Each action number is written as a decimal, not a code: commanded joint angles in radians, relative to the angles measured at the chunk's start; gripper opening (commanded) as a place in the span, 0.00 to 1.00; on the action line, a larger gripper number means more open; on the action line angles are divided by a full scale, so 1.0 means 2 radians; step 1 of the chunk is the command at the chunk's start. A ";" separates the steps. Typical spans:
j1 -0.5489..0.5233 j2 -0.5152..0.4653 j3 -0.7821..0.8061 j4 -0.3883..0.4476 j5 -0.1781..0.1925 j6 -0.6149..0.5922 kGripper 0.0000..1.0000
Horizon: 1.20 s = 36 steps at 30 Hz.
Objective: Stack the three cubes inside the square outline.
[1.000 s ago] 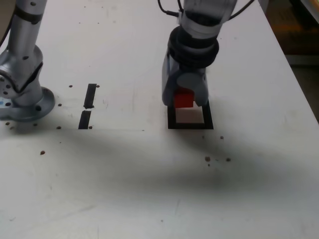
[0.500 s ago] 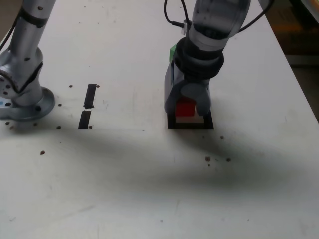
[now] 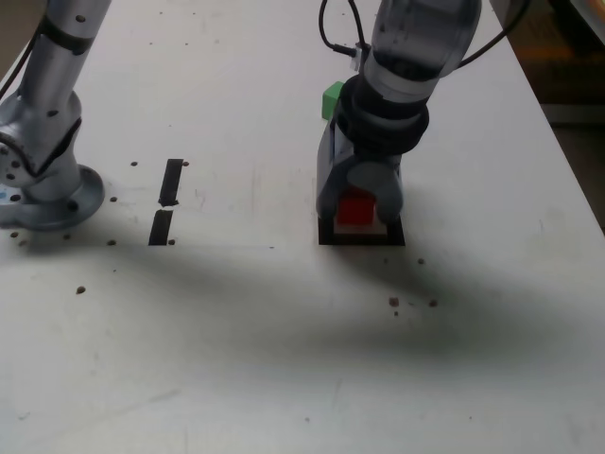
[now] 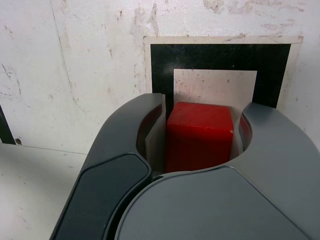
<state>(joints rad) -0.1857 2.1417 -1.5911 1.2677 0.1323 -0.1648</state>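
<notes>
Wrist view puts the red cube [image 4: 199, 136] squarely between the two grey fingers [image 4: 150, 132] of the gripper [image 4: 200, 135], one finger beside each side face, and the gripper is opening to let go of it. Its top face is flat and matte, with crisp straight edges and a slightly lighter upper rim. Beyond it lies the square outline [image 4: 160, 75], a broad band of black tape framing a scuffed white interior; the cube sits over that interior, with the far strip of the frame showing clear past its front edge. Whether the cube's base touches the surface cannot be told from this angle. The fingers are smooth moulded plastic with rounded, curved shells, and a darker panel covers the one on one side.

From the exterior view, the gripper [image 3: 357, 210] hangs low over the square outline [image 3: 326, 233], the red cube [image 3: 355, 210] showing between its rounded grey tips. The green cube [image 3: 332, 97] rests on the table [image 3: 236, 359] behind the arm, on the exterior view's left of the dark wrist collar and well apart from the frame. Two short black tape strips [image 3: 166, 200] lie end to end towards the exterior view's left, near a round metal base [image 3: 57, 203]. The tabletop is white, worn and speckled with small dark marks
</notes>
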 commanded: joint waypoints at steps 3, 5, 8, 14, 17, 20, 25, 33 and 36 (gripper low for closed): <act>-0.001 0.001 -0.001 -0.002 -0.001 0.008 0.79; -0.001 0.000 0.000 -0.004 -0.001 0.011 0.86; -0.001 -0.004 0.001 -0.005 0.001 0.012 0.90; -0.001 -0.023 0.003 0.006 0.012 0.015 0.96; 0.001 -0.051 0.010 0.016 0.024 0.021 0.98; 0.007 -0.087 0.015 0.020 0.041 0.029 0.99; 0.052 -0.123 0.006 -0.021 0.030 0.034 0.99; 0.138 -0.166 -0.013 -0.050 -0.041 -0.008 0.99; 0.145 -0.169 0.009 -0.046 -0.026 -0.110 0.98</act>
<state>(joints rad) 0.1075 1.7997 -1.5910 1.1732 0.0722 -0.2358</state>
